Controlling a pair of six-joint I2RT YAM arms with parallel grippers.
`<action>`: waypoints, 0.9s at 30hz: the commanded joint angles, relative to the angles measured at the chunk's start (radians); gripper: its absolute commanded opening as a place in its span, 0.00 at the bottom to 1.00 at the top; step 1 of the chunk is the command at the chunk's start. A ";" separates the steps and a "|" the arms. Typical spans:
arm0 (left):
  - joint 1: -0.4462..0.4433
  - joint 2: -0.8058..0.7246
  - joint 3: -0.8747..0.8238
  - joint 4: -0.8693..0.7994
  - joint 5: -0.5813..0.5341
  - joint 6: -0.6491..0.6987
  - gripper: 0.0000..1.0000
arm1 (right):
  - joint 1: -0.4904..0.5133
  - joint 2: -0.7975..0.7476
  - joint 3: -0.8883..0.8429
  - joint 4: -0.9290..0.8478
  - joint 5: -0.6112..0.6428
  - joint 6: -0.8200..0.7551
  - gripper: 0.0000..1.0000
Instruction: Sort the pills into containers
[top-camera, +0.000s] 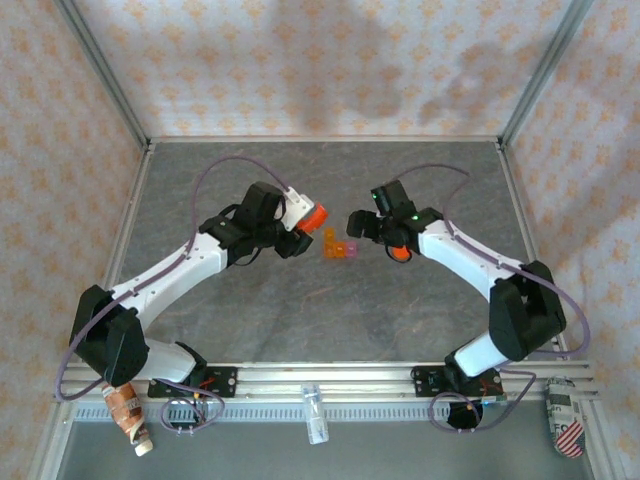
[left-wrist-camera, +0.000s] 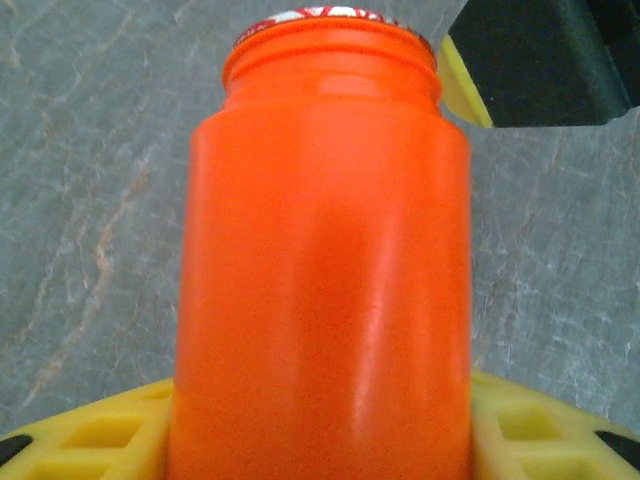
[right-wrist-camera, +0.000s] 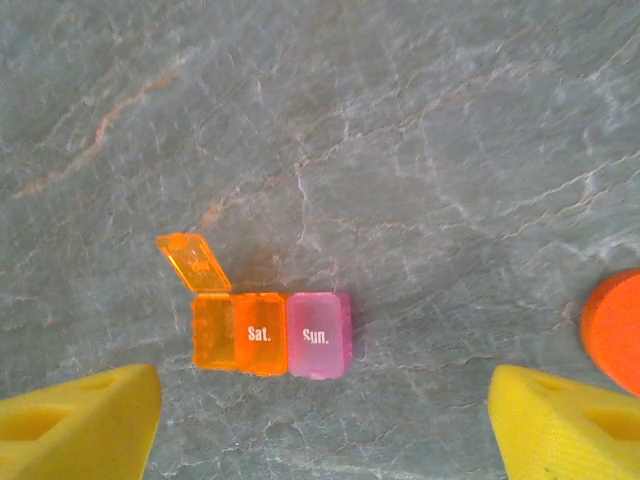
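Note:
The containers (right-wrist-camera: 272, 333) lie on the table as a small joined box: an orange compartment with its lid flipped up, an orange "Sat." lid shut, and a pink "Sun." lid shut. They also lie mid-table between the arms (top-camera: 338, 247). My right gripper (right-wrist-camera: 320, 440) hangs open above them, one yellow finger (right-wrist-camera: 80, 420) on each side, touching nothing. It sits just right of the box (top-camera: 362, 224). My left gripper (left-wrist-camera: 320, 430) is shut on an orange bottle (left-wrist-camera: 325, 250), held tilted left of the box (top-camera: 312, 216). The pills are out of view.
An orange-red cap (right-wrist-camera: 615, 330) lies on the table to the right of the box, under my right arm (top-camera: 401, 253). The grey stone-patterned table (top-camera: 300, 320) is walled by patterned panels. The right gripper's dark body (left-wrist-camera: 540, 60) is close to the bottle's mouth.

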 joint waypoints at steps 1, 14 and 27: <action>-0.004 0.022 -0.026 -0.019 0.018 -0.032 0.00 | 0.007 0.049 0.018 0.006 -0.044 -0.009 0.79; -0.043 0.145 -0.025 -0.060 0.038 -0.053 0.00 | 0.008 0.172 0.030 0.028 -0.058 0.005 0.58; -0.044 0.227 0.015 -0.089 0.066 -0.036 0.00 | 0.007 0.241 0.056 0.053 -0.047 0.035 0.50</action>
